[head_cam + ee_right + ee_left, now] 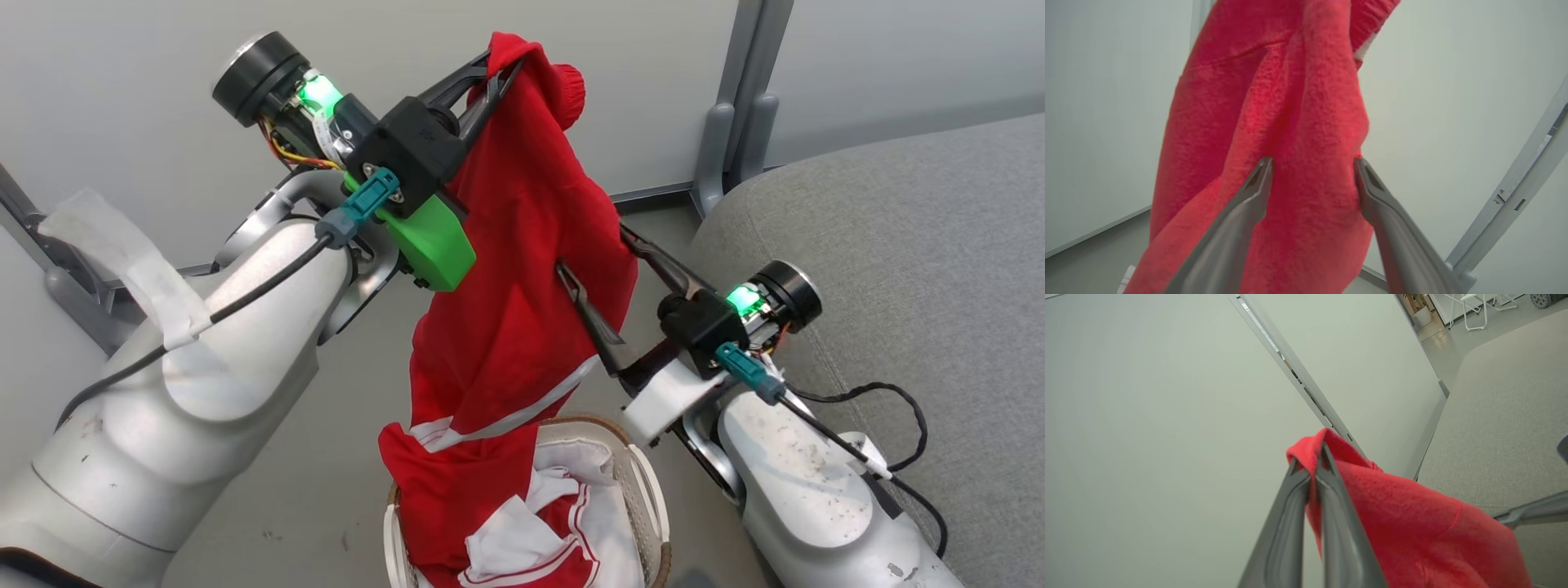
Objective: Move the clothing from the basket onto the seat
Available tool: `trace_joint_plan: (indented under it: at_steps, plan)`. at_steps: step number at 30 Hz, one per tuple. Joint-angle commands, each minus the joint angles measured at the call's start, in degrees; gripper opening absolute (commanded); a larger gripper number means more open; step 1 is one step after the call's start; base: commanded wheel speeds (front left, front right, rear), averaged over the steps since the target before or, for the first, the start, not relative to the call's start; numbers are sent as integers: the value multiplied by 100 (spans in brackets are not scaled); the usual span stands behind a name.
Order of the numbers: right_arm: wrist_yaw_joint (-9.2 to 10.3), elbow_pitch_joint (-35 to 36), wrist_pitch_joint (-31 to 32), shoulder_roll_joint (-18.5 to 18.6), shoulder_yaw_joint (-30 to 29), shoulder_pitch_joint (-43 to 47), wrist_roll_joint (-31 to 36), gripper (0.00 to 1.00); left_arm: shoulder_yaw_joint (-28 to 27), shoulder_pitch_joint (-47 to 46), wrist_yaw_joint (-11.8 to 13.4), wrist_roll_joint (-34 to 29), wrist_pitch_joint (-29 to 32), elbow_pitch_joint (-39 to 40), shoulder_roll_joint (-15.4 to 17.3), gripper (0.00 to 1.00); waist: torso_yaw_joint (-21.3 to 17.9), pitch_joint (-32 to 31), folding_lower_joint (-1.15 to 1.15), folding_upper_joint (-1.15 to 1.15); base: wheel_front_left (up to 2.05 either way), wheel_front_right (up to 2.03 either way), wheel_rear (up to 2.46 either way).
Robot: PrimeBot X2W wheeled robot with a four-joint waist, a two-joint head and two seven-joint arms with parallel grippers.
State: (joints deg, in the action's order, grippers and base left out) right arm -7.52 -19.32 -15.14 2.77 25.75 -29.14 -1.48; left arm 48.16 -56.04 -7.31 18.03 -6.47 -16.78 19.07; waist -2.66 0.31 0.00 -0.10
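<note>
Nearest, the basket (649,482) holds red and white clothing (506,269), and one red garment hangs up out of it with its lower end trailing inside. Halfway up, the right gripper (589,247) is spread wide, one finger on either side of the hanging fabric. Higher, the left gripper (498,69) is clamped on the garment's top fold. The grey seat (898,245) lies to the right, with a pale wall (122,82) behind

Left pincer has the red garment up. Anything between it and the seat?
Yes: the right pincer, open, straddles the seat-side edge of the hanging clothing, and the right arm sits between it and the seat. The clothing's lower end reaches into the basket.
</note>
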Motion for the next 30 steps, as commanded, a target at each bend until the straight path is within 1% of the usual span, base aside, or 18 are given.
trace_joint_plan:
  at_steps: [1, 5, 12, 13, 14, 16, 17, 18, 26, 27, 29, 30]
  plan:
    - [6, -160, -2, 20, 111, -126, -57, 100, 30, -73, -9, 34, -34, 46, -35, 0, 10, 2, 0, 10, 0, 0, 0]
    - [6, -675, -2, 34, 467, -414, -189, 100, 141, -86, -10, 69, -45, 126, -71, 0, 33, 13, 0, 10, 0, 0, 0]
    - [6, -1367, -2, 64, 1058, -882, -711, 100, 336, -94, -15, 166, -51, 243, -79, 0, 67, 41, 0, 10, 0, 0, 0]
    - [6, -1440, -2, 62, 1099, -939, -775, 73, 354, -86, -16, 177, -54, 250, -77, 0, 71, 45, 0, 10, 0, 0, 0]
    - [6, -1522, -2, 58, 1151, -1002, -833, 43, 374, -75, -16, 193, -58, 254, -76, 0, 75, 49, 0, 10, 0, 0, 0]
    - [6, -1639, -2, 50, 1226, -1097, -909, 18, 404, -55, -17, 210, -64, 258, -75, 0, 85, 59, 0, 10, 0, 0, 0]
    - [6, -1684, -2, 49, 1243, -1133, -927, 1, 408, -38, -17, 233, -54, 257, -77, 0, 90, 64, 0, 10, 0, 0, 0]
    - [6, -1731, -2, 45, 1250, -1176, -945, 0, 407, -16, -16, 256, -60, 253, -73, 0, 98, 73, 0, 10, 0, 0, 0]
    - [6, -1784, -2, 33, 1145, -1263, -932, 0, 253, 204, 141, 458, -196, 113, 42, 0, 145, 176, 0, 10, 0, 0, 0]
    - [6, -1761, -2, 32, 1104, -1248, -910, 0, 209, 264, 166, 526, -235, 69, 68, 4, 143, 192, 0, 10, 0, 0, 0]
    - [6, -1714, -2, 30, 1022, -1214, -889, 0, 128, 365, 214, 607, -309, 9, 102, 28, 138, 213, 0, 10, 0, 0, 0]
    - [6, -1693, -2, 29, 988, -1196, -881, 0, 90, 414, 245, 649, -346, -21, 118, 42, 135, 221, 0, 10, 0, 0, 0]
